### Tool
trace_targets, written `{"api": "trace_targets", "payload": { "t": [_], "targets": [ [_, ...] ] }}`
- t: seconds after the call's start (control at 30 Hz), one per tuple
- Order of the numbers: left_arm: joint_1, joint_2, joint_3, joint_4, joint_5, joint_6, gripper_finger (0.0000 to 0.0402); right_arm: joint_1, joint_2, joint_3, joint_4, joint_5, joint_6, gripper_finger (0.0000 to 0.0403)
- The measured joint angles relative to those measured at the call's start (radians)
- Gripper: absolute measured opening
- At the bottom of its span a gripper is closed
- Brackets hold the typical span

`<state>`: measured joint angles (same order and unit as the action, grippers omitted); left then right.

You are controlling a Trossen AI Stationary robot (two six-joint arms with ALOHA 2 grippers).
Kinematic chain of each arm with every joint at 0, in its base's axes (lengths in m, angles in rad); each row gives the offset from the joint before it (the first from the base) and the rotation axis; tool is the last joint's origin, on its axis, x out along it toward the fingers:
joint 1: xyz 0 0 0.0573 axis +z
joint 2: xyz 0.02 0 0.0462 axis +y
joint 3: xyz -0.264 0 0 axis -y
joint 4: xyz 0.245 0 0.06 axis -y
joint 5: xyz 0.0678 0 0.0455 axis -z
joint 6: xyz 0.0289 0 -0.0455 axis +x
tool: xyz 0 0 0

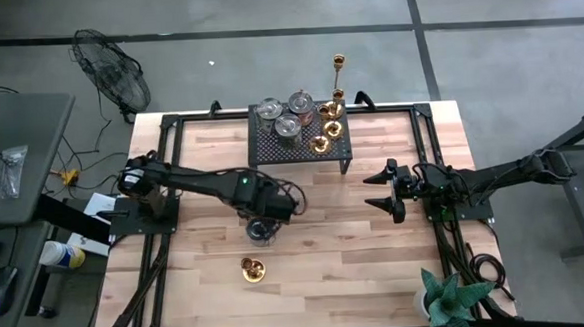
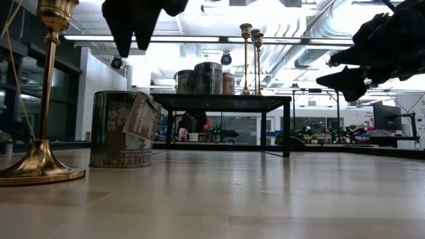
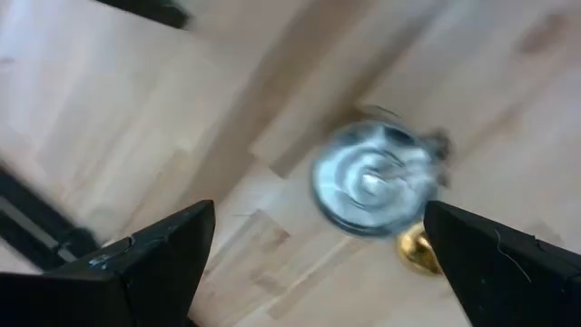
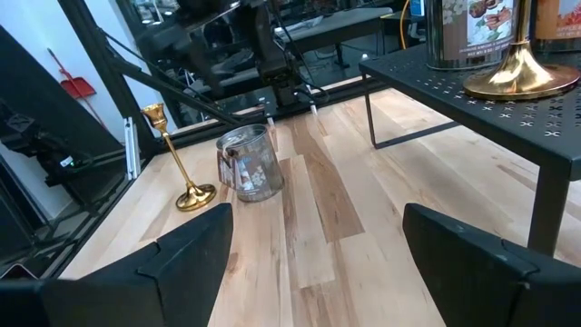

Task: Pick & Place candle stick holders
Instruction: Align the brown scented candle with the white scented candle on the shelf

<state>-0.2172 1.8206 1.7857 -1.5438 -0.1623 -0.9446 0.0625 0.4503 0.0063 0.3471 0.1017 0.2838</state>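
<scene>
A silvery cup (image 1: 259, 230) stands upright on its base on the wooden table; it also shows in the low view (image 2: 123, 129) and the right wrist view (image 4: 247, 163). My left gripper (image 1: 267, 209) hangs open above it, clear of its rim (image 3: 320, 207). A brass candlestick (image 1: 254, 271) stands on its round base nearer the table's near edge (image 2: 40, 99). Three silvery cups (image 1: 286, 127) and three brass candlesticks (image 1: 320, 142), one tall and slender (image 1: 338, 81), stand on the black perforated stand (image 1: 271, 150). My right gripper (image 1: 372, 191) is open and empty at the right.
The black stand (image 4: 508, 100) fills the table's far middle. A green potted plant (image 1: 449, 295) stands at the near right corner. Bare wood lies between the two grippers and along the near edge. A fan (image 1: 112, 68) stands off the table, far left.
</scene>
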Motion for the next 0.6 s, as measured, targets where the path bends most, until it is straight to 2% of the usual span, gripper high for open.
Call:
{"api": "trace_targets", "payload": {
  "t": [0.23, 0.6],
  "targets": [
    [-0.055, 0.000, -0.069, 0.062, 0.022, 0.028, 0.0388, 0.000, 0.000, 0.000, 0.000, 0.000, 0.000, 0.0316],
    [-0.058, 0.000, -0.191, 0.258, 0.082, -0.006, 0.0388, 0.000, 0.000, 0.000, 0.000, 0.000, 0.000, 0.0316]
  ]
}}
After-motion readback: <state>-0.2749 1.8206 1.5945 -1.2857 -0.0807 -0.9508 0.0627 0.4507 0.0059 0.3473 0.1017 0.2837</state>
